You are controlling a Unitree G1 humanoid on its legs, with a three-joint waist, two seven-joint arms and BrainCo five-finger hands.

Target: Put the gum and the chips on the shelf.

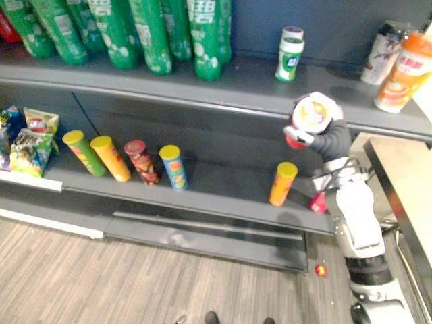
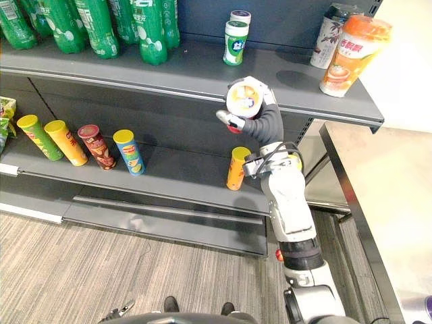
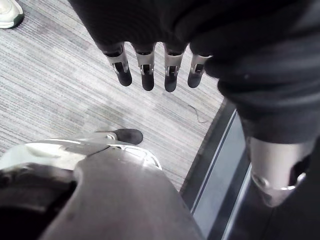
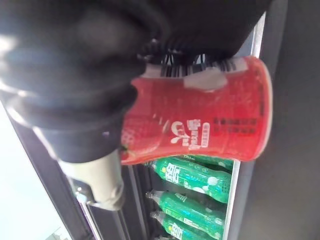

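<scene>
Cup gripped at the upper shelf's front edge

I see the right hand (image 2: 255,123) raised in front of the shelving, its fingers and thumb curled round a red cup (image 2: 244,98) with a white lid. The cup lies tilted in the grip, with the lid facing up and back toward the robot. It hangs just in front of the upper shelf (image 2: 196,71), level with its front lip and clear of the board. In the right wrist view the cup's red wall crosses in front of the dark cover, with green bottles (image 2: 145,30) showing past it.

The gum bottle (image 2: 235,42) stands upright on the upper shelf, far from the edge and a little left of the held cup. A second one (image 2: 240,16) is just behind it. Further right on that shelf stand an orange drink cup (image 2: 349,55) and a pale can (image 2: 331,35).

The chips cans are on the lower shelf (image 2: 182,177). Four lean in a row at the left, green (image 2: 37,137), yellow (image 2: 65,142), red (image 2: 96,146) and blue (image 2: 129,152). An orange can (image 2: 237,168) stands apart below the right hand. Snack bags (image 1: 30,145) sit at the far left.

The left hand (image 3: 147,70) hangs over the floor, fingers straight and holding nothing.
</scene>
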